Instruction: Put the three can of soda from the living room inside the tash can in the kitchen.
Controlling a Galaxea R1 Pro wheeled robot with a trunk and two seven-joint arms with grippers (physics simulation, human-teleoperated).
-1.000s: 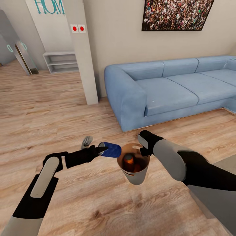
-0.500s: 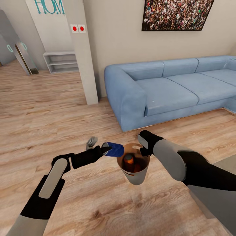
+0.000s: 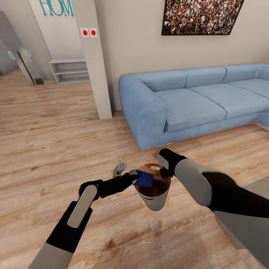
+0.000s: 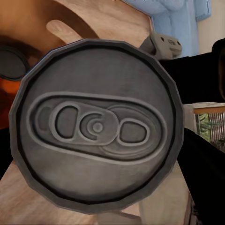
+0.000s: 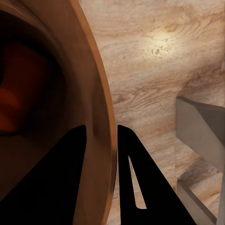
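Observation:
The tash can (image 3: 154,200), a small tapered bin with a brown inside, hangs above the wooden floor. My right gripper (image 3: 163,171) is shut on its rim. In the right wrist view the rim (image 5: 104,117) passes between the two dark fingers (image 5: 65,183). My left gripper (image 3: 135,177) is shut on the blue can of soda (image 3: 145,180), which lies tilted over the bin's left rim. Its silvery top (image 4: 96,126) faces the left wrist camera. Orange cans (image 3: 151,191) lie down inside the bin, dimly seen, with one dark lid (image 4: 9,61) showing.
A long light-blue sofa (image 3: 186,101) stands just behind the bin, under a framed crowd picture (image 3: 201,16). A white pillar (image 3: 95,59) and a low white shelf (image 3: 69,70) are at the back left. Open wooden floor (image 3: 48,130) spreads to the left.
My left arm has moved right, carrying the blue can from beside the bin to over its rim. The right arm and the bin have stayed put.

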